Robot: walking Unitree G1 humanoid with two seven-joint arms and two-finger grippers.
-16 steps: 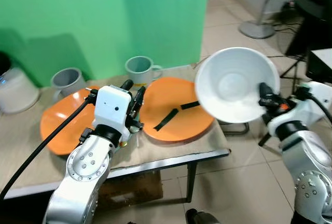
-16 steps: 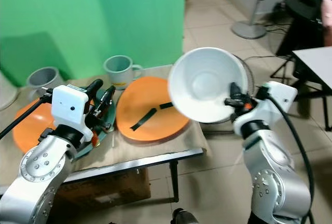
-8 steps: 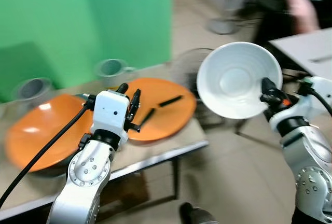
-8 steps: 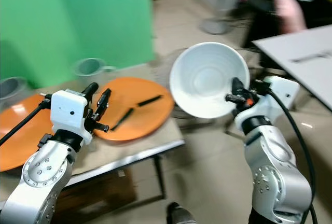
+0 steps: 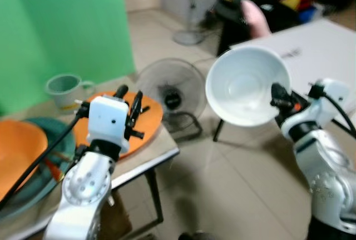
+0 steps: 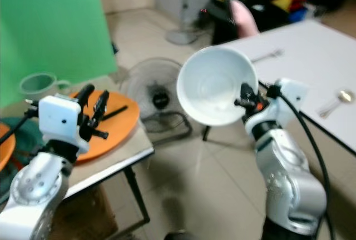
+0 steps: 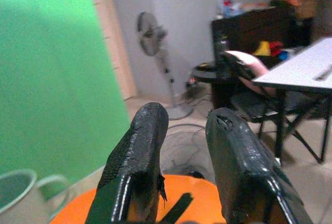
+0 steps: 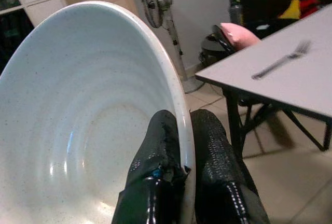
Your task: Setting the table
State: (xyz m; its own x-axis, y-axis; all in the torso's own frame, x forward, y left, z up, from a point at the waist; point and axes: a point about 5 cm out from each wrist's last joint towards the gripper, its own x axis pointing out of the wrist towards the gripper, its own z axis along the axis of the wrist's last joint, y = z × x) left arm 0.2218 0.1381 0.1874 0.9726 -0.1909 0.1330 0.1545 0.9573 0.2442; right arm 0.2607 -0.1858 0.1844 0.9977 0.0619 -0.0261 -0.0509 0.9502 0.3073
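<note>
Carrying the white bowl (image 5: 247, 86) pinched by its rim in my right jaws (image 5: 276, 96), left jaws (image 5: 129, 96) parted and empty, I judged a level approach to the white counter (image 6: 300, 51) near the fork (image 8: 281, 60) best.

No text, label, brand, number or sign can be read anywhere in these views.
</note>
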